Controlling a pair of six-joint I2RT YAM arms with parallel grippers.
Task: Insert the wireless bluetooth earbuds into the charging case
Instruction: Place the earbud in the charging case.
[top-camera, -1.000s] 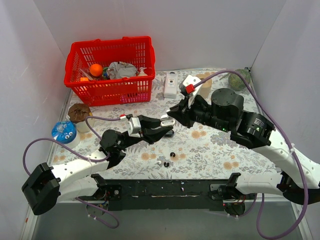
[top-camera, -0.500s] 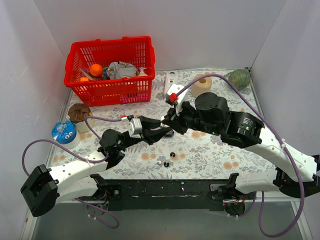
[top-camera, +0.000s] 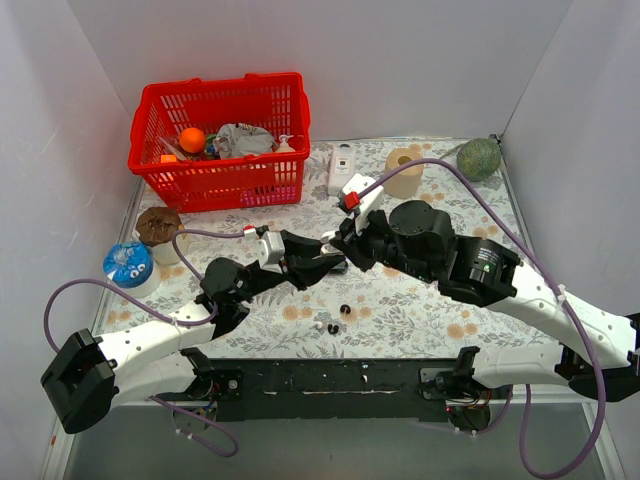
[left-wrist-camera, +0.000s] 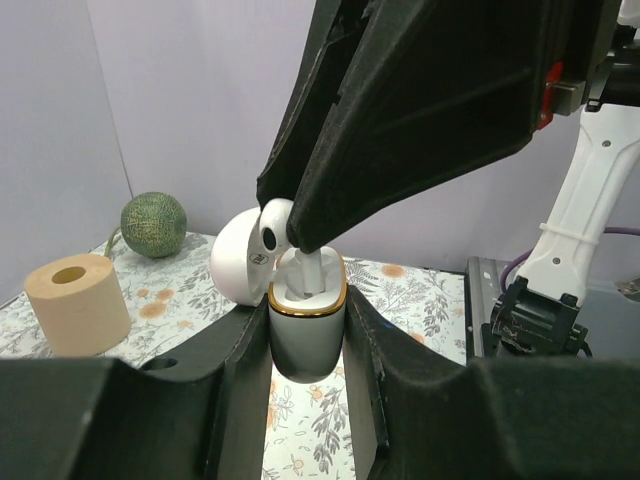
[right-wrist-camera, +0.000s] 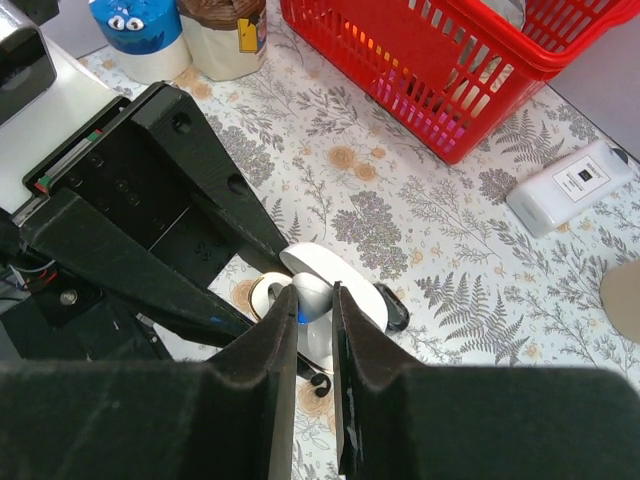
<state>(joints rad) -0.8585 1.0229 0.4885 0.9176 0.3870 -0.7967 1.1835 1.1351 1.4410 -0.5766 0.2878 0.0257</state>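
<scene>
White plastic with a gold rim, the charging case (left-wrist-camera: 305, 345) stands upright, clamped between the two fingers of the left gripper (left-wrist-camera: 305, 318) over the floral table cover (top-camera: 420, 310). Its lid (left-wrist-camera: 238, 268) is swung open to one side. The right gripper (right-wrist-camera: 310, 300) comes in from above with its fingers pinched together on a white earbud (left-wrist-camera: 272, 232). The bud's stem reaches down into the mouth of the case, while its head sits above the rim, close against the open lid.

From the top camera the two black grippers meet tip to tip and hide nearly all of the case. The broad right fingers also fill the upper part of the left wrist view. Just beside the lid a small dark object (right-wrist-camera: 393, 310) lies on the cover; what it is cannot be told.

Nearer the arm bases, apart from both grippers, the loose earbuds (top-camera: 344, 310) lie on the cover, black ones and at least one white.

A red basket (top-camera: 215, 85) full of odds and ends stands at the far left. To its right along the back are a white bottle (top-camera: 342, 170), a toilet paper roll (top-camera: 404, 172) and a green melon (top-camera: 479, 158) in the far right corner. At the left edge stand a brown-topped cup (top-camera: 158, 226) and a blue tub (top-camera: 128, 263) with googly eyes. All of these are well apart from the case.
</scene>
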